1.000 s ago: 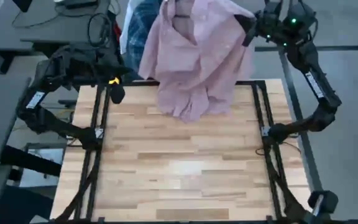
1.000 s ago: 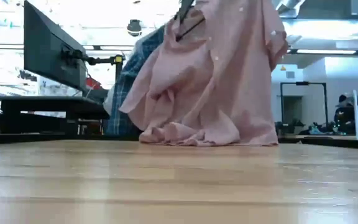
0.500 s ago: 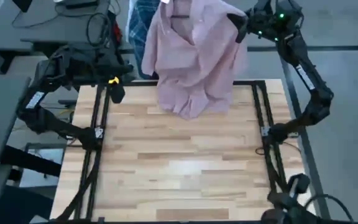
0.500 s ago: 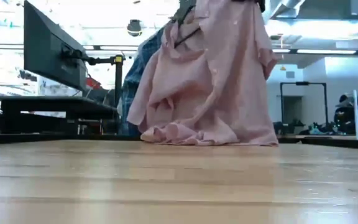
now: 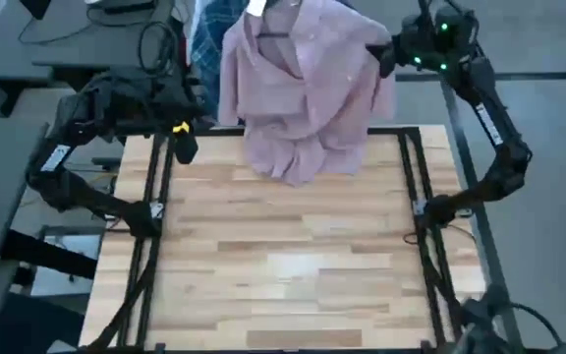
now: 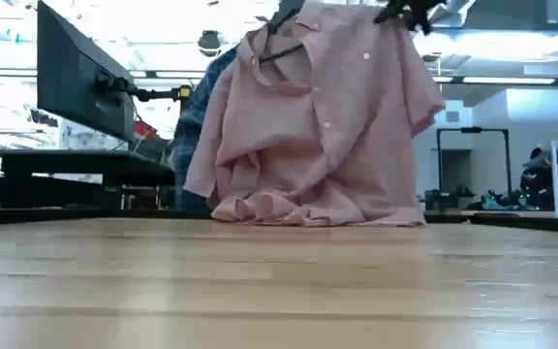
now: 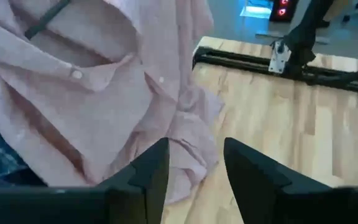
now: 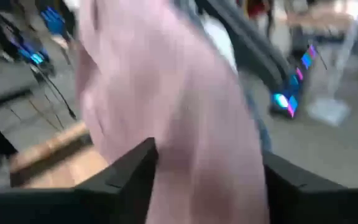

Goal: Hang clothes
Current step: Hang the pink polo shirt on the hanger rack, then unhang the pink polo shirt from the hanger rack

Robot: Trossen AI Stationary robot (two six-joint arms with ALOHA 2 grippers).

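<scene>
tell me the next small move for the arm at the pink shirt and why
Probably keep opening a little. The right gripper is letting go of the pink shirt's shoulder at the table's far edge, with a dark hanger in the collar, and the hem is bunched on the table. The left gripper waits open nearby.

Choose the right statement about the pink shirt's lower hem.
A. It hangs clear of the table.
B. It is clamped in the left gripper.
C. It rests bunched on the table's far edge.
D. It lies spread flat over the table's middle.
C: the low view shows the pink shirt's hem crumpled on the table, and the high view places it at the far edge.
</scene>
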